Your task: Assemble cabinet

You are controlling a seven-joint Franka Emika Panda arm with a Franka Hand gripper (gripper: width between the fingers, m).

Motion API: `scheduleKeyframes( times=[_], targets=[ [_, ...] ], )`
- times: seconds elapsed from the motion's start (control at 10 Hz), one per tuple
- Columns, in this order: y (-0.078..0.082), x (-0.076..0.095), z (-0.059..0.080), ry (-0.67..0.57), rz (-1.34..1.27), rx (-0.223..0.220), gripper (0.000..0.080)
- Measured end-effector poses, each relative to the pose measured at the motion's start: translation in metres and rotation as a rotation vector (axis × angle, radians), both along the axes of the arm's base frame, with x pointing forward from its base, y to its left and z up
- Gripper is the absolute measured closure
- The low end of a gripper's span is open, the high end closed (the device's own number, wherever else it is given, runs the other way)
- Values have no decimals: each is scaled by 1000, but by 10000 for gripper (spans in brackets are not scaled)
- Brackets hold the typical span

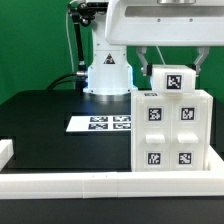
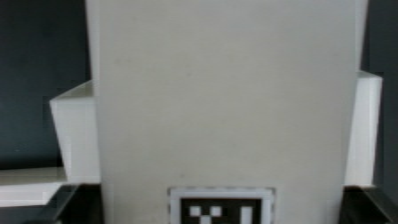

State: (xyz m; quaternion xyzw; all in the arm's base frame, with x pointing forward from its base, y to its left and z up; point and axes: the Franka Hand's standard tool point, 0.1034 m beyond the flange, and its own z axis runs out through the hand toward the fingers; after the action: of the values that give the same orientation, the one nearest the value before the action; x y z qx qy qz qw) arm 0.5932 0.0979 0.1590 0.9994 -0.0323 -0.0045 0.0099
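The cabinet (image 1: 170, 125) is a large white box standing at the exterior view's right, its front two tall tagged doors side by side. A white tagged block (image 1: 172, 78) sits on its top. My gripper (image 1: 173, 62) comes down from above, with one finger on each side of this block. In the wrist view the white block (image 2: 214, 100) fills the middle, its tag (image 2: 217, 208) lies between my dark fingertips (image 2: 64, 206), and my gripper (image 2: 217, 205) looks shut on it. The cabinet's white body (image 2: 71, 130) shows behind the block.
The marker board (image 1: 100, 123) lies flat on the black table to the left of the cabinet. A low white border rail (image 1: 70, 181) runs along the front edge, with a short end piece (image 1: 5, 152) at the left. The arm's white base (image 1: 108, 72) stands behind.
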Motion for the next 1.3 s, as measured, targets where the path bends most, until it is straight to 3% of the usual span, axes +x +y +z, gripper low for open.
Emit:
scheduleKeyframes(
  times=[0.5, 0.8, 1.3],
  targets=[
    [0, 3, 0, -18, 2, 2, 245],
    [0, 2, -1, -16, 2, 2, 157],
    [1, 3, -1, -23, 0, 3, 150]
  ],
)
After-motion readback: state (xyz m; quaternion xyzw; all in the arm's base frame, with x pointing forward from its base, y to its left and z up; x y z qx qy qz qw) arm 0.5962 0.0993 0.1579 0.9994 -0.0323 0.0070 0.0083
